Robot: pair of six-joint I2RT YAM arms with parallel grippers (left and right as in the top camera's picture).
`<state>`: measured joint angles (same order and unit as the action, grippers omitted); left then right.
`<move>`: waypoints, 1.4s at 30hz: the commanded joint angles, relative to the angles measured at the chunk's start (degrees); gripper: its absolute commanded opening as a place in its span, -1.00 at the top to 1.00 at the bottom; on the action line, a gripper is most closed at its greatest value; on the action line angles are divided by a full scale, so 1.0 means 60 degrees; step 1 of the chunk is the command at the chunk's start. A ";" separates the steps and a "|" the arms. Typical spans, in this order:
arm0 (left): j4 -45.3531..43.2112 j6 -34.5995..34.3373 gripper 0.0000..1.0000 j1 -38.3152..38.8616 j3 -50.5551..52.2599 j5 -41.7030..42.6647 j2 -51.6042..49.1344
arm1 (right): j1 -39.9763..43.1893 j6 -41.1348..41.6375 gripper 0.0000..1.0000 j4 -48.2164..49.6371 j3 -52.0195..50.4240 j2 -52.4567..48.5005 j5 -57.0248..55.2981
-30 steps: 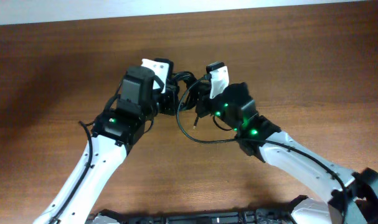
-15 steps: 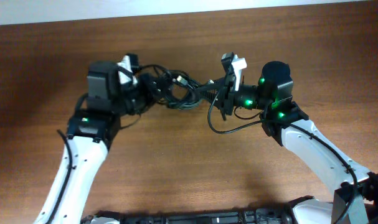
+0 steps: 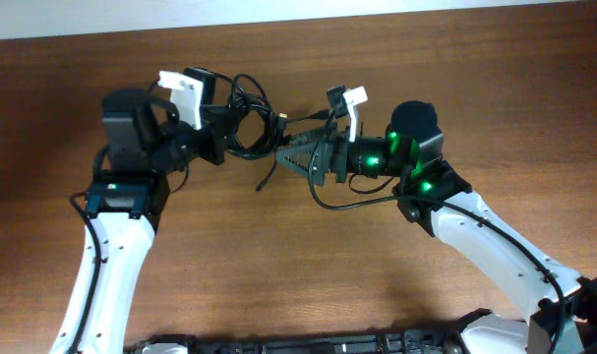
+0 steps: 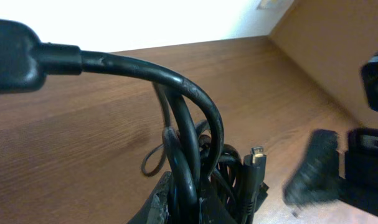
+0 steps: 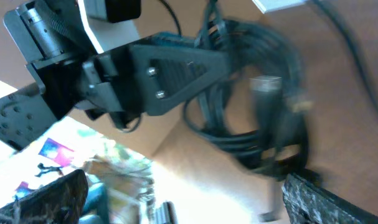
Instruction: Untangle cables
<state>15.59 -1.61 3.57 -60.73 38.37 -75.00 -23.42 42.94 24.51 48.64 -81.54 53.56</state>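
The cables (image 3: 247, 118) are a tangled black bundle lifted off the table, with one loose strand (image 3: 267, 177) dangling. My left gripper (image 3: 217, 140) is shut on the bundle; in the left wrist view the cords (image 4: 189, 143) rise from between its jaws (image 4: 198, 202), and a gold-tipped plug (image 4: 256, 155) stands beside them. My right gripper (image 3: 291, 159) is just right of the bundle, jaws wide open and holding nothing. The right wrist view, blurred, shows the cables (image 5: 257, 124) ahead of the spread fingers (image 5: 326, 199) and the left gripper (image 5: 151, 68) beyond.
The brown wooden table (image 3: 278, 265) lies under both arms, with its far edge (image 3: 298, 18) near the top of the overhead view. The right arm's own thick black wire (image 3: 347, 202) loops below its wrist.
My right gripper has opened and let go of the cables. The left gripper has pulled the bundle further left and up, and a loose strand now hangs down between the two grippers.
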 commanded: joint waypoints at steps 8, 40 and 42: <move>0.0208 0.0353 1.00 0.2477 -0.0171 -0.4222 0.1067 | -0.1708 0.3741 -0.34 -0.2812 0.0153 0.0073 -0.7118; 0.1013 -0.2426 1.00 0.2969 -0.0168 -0.4605 0.1184 | -0.1220 0.1107 -0.17 -0.4637 0.0157 0.0036 -0.6539; 0.1096 -0.2313 1.00 0.2969 -0.0171 -0.4615 0.1184 | -0.1220 0.1133 -0.17 -0.4328 0.0157 0.0036 -0.5905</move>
<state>21.91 -16.97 21.17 -60.53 8.73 -69.32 -30.55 50.37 -3.36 49.95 -80.97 16.34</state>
